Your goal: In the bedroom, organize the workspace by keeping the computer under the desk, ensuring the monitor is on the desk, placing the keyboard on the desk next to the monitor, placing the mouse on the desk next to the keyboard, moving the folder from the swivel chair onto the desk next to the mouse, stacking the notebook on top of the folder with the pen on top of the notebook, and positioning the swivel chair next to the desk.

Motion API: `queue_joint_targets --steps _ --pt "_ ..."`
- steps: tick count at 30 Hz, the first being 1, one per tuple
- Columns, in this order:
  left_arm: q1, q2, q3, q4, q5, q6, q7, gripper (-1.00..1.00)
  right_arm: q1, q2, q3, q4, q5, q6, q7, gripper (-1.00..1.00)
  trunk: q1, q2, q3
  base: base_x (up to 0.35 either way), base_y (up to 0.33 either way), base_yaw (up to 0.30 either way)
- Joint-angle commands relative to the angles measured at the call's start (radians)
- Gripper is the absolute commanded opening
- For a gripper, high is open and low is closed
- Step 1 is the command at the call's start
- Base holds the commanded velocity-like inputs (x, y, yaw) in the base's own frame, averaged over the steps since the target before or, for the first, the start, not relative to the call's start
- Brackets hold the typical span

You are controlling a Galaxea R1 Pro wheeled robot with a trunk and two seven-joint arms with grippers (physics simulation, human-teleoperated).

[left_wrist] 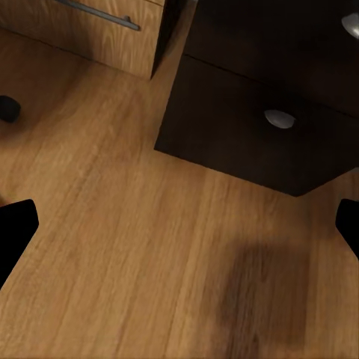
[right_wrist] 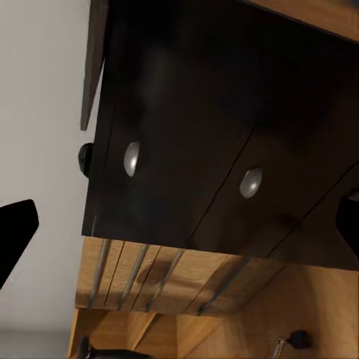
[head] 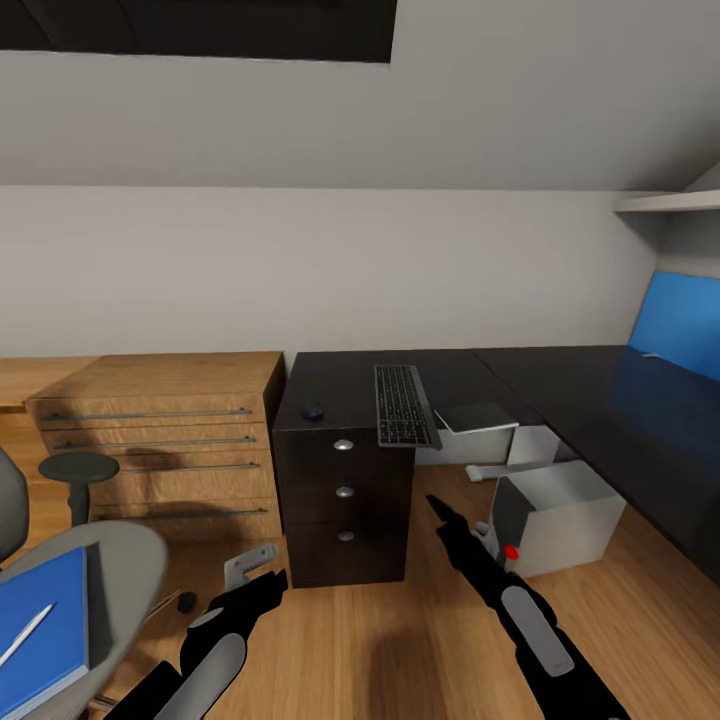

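The keyboard [head: 405, 405] and the small dark mouse [head: 314, 411] lie on the black desk [head: 560, 385], above its drawer unit. A thin grey notebook [head: 478, 416] rests at the desk's inner edge. The computer [head: 560, 515] sits on the floor under the desk. At the lower left, the swivel chair [head: 120, 570] carries the blue folder [head: 45, 630] with the pen [head: 25, 635] on it. My left gripper [head: 258, 590] [left_wrist: 179, 224] hangs open over bare floor. My right gripper [head: 440, 508] [right_wrist: 179, 224] is open, facing the drawer fronts. The monitor is out of view.
The black drawer unit [head: 345, 500] with three knobs stands ahead. A light-wood drawer chest [head: 160, 440] is to its left. The chair's metal base leg [head: 250, 562] and a castor [head: 187, 601] are close by my left gripper. A blue back panel [head: 680, 320] rises at right.
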Motion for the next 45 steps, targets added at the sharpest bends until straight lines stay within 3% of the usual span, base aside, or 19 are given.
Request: queue_joint_targets --steps 1,16,21,24,27,34,40,45 --pt "-0.001 0.001 -0.002 -0.001 0.002 0.003 0.006 1.00 -0.001 -0.003 0.000 -0.003 -0.009 0.005 0.003 1.00 0.000 0.000 -0.001 0.000 0.000 0.000" --pt "-0.001 0.001 -0.029 -0.001 0.003 0.001 0.005 1.00 -0.002 -0.033 -0.002 -0.003 -0.003 0.009 0.012 1.00 0.000 0.000 -0.001 0.000 0.000 0.000" --pt "-0.001 0.003 -0.034 0.001 0.003 -0.001 0.005 1.00 -0.002 -0.029 0.000 -0.003 0.019 0.009 0.093 1.00 0.000 0.000 -0.001 0.091 0.000 0.000" --pt "-0.001 0.004 -0.034 0.002 0.003 0.000 0.005 1.00 -0.002 -0.027 -0.001 -0.002 0.014 0.011 0.106 1.00 0.000 0.000 -0.001 0.161 0.000 0.000" --pt "-0.001 0.004 -0.034 0.002 0.003 -0.001 0.005 1.00 -0.002 -0.025 -0.002 -0.002 -0.003 0.014 0.111 1.00 0.000 0.000 -0.001 0.056 0.000 0.000" --pt "-0.001 0.005 -0.035 0.003 0.003 -0.001 0.005 1.00 -0.002 -0.023 0.000 -0.001 -0.163 0.015 0.112 1.00 0.000 0.000 -0.001 0.120 0.000 0.000" --pt "-0.001 0.005 -0.040 0.003 0.001 -0.001 0.005 1.00 -0.002 -0.024 -0.003 -0.001 -0.196 0.012 0.112 1.00 0.000 0.000 -0.001 0.138 0.000 0.000" --pt "-0.001 0.005 -0.087 0.003 -0.003 -0.008 0.007 1.00 -0.002 -0.025 -0.004 -0.001 -0.199 0.011 0.112 1.00 0.000 0.000 -0.001 0.188 0.000 0.000"
